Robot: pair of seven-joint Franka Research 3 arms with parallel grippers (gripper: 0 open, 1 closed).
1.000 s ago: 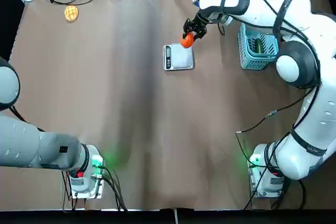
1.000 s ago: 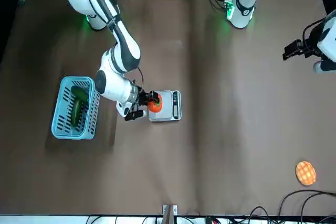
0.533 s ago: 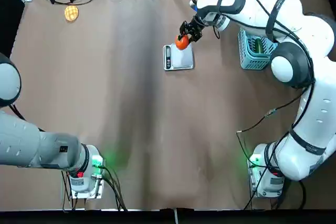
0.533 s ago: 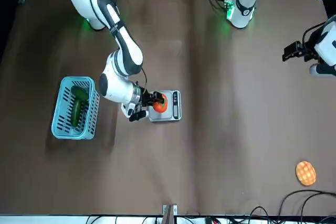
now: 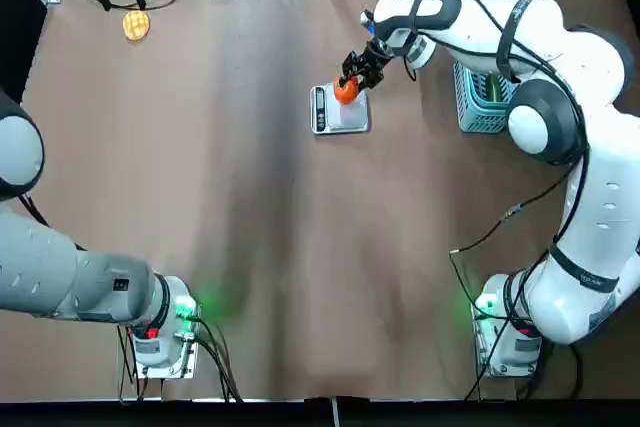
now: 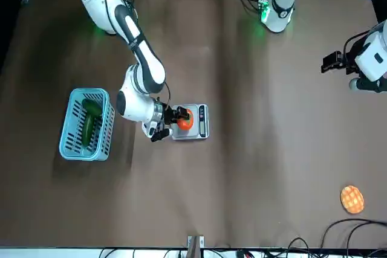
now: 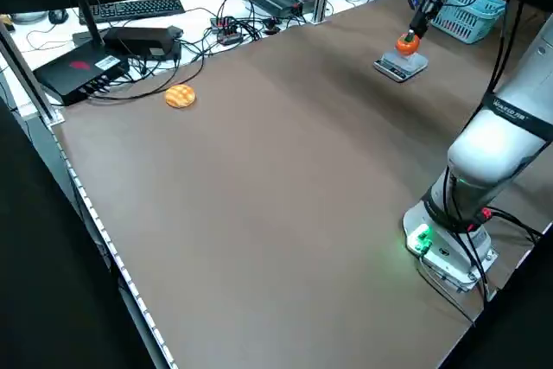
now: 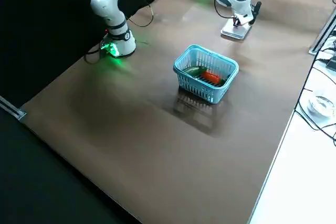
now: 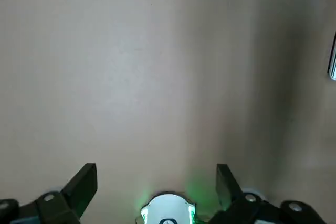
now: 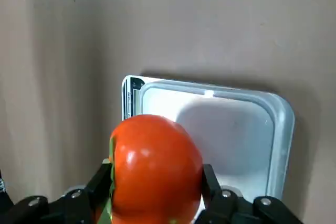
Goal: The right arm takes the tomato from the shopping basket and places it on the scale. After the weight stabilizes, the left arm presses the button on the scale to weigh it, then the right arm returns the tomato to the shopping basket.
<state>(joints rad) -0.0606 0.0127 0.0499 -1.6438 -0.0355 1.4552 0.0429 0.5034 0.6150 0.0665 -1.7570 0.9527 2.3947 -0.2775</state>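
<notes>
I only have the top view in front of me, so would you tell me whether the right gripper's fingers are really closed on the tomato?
Observer: Yes. In the right wrist view, the right gripper has the tomato between its fingers, one at each side.

Operator: Thank you. And how does the left gripper stand, since I see only its arm?

Observer: The left wrist view shows the left gripper open, with nothing between its fingers.

Operator: Is there anything in the basket besides the green vegetable?

Observer: Yes, the right side view shows a red-orange item in the shopping basket.
</notes>
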